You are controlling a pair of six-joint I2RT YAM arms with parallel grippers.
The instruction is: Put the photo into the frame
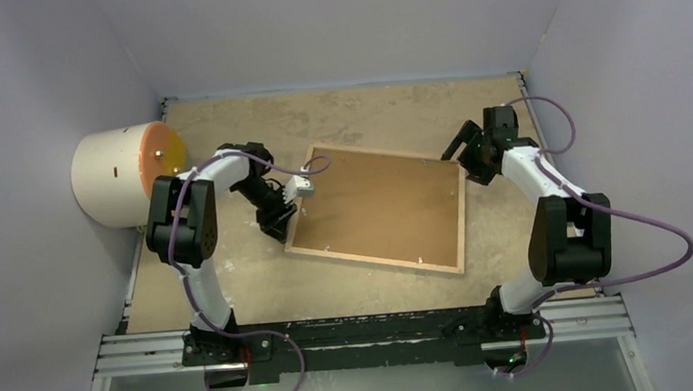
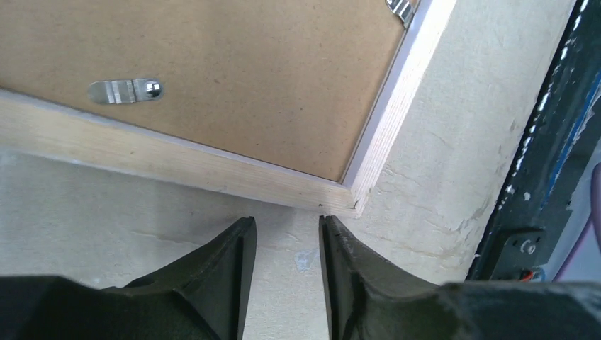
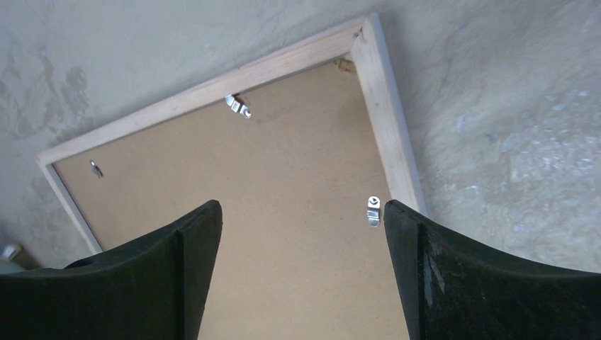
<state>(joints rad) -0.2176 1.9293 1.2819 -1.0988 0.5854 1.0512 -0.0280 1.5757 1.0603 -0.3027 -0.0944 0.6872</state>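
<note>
The frame (image 1: 461,214) lies face down in the middle of the table, its light wood rim around a brown backing board (image 1: 376,207). The photo is hidden. My left gripper (image 1: 279,221) sits low at the frame's near left corner. In the left wrist view its jaws (image 2: 285,221) stand a little apart over bare table, just short of the wood rim (image 2: 177,166). My right gripper (image 1: 460,144) hovers at the far right corner. Seen from the right wrist, it (image 3: 301,207) is wide open above the backing board (image 3: 283,177), nothing between the fingers.
Small metal clips (image 3: 373,211) (image 2: 124,91) sit along the inside of the rim. A white cylinder with an orange face (image 1: 122,174) stands at the table's left edge. A black rail (image 1: 363,330) runs along the near edge, and walls close in three sides.
</note>
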